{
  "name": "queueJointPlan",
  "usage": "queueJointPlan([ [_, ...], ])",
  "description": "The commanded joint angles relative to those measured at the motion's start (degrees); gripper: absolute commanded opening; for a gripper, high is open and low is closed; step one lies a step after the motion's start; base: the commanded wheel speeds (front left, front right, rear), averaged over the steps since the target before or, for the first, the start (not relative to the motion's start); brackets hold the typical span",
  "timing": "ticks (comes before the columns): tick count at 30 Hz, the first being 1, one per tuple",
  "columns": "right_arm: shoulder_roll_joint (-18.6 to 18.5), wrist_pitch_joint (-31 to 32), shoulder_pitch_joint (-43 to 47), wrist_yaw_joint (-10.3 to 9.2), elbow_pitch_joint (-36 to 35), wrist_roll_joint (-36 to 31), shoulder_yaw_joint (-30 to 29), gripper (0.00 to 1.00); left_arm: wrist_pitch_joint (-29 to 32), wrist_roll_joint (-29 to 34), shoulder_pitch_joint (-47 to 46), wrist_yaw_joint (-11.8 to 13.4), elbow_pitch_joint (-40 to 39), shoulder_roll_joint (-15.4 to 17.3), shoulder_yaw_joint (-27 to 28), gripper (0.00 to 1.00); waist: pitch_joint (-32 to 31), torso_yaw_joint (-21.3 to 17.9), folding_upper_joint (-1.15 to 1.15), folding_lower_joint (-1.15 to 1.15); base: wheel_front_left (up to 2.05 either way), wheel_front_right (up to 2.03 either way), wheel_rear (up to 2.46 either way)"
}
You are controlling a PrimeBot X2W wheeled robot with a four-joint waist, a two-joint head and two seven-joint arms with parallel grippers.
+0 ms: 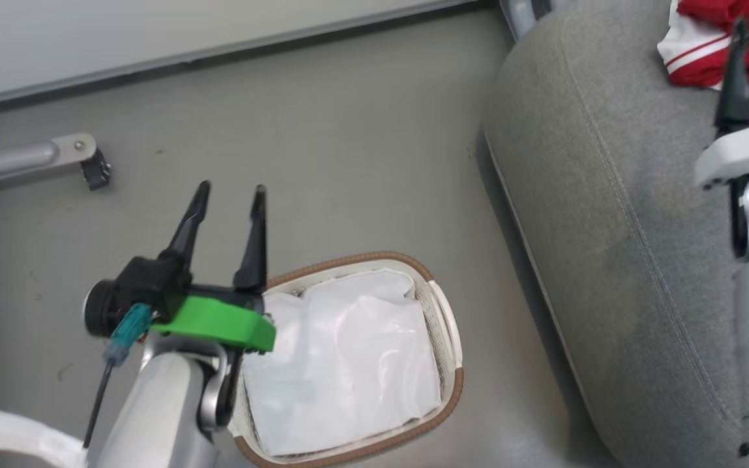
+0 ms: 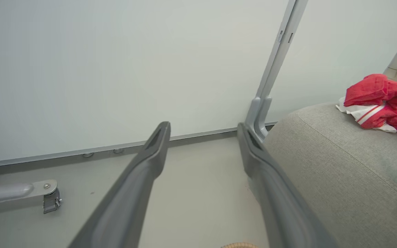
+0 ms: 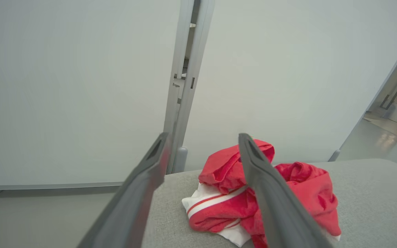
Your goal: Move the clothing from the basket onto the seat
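The red clothing [image 1: 706, 45] with white striped trim lies bunched on the grey seat [image 1: 608, 227], near its far end. In the right wrist view my right gripper [image 3: 202, 135] is open just above the clothing [image 3: 219, 206], holding nothing. In the head view one of its fingers [image 1: 735, 78] stands over the garment. The basket [image 1: 447, 325] sits on the floor left of the seat, with the white liner cloth [image 1: 348, 364] inside. My left gripper [image 1: 231, 188] hangs open over the basket's left rim, pointing at the wall. The left wrist view shows the clothing [image 2: 381, 100] on the seat [image 2: 339, 179].
A white panel wall runs along the back, with a grey upright post [image 2: 271, 86] by the seat's corner. A grey metal leg with a black foot [image 1: 91, 166] rests on the floor at the left. A white fabric strip [image 1: 17, 435] lies at the lower left.
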Motion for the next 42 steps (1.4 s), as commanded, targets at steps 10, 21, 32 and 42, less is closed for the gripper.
queueJointPlan([
  [10,5.8,-0.2,17.7,-0.08,-8.9,5.2,6.0,1.0,0.0,1.7,10.3,-1.0,-1.7,-1.5,9.7,1.0,-7.9,2.7,0.0,0.0,0.0,0.0,0.0],
  [21,5.9,-0.2,31.8,-0.08,-11.3,13.2,13.1,1.0,0.0,1.0,20.0,-1.9,-1.2,-2.5,12.6,1.0,-14.1,3.8,0.0,0.0,0.0,0.0,0.0],
  [32,5.9,-0.2,34.5,-0.08,-12.1,13.4,14.5,1.0,0.0,0.0,21.1,-1.2,-0.7,-2.5,9.3,1.0,-15.6,4.8,0.0,0.0,0.0,0.0,0.0],
  [42,5.9,-0.2,35.6,-0.08,-11.3,14.0,14.9,1.0,0.0,0.7,21.7,-1.1,-1.3,-2.5,9.2,1.0,-16.3,5.3,0.0,0.0,0.0,0.0,0.0],
])
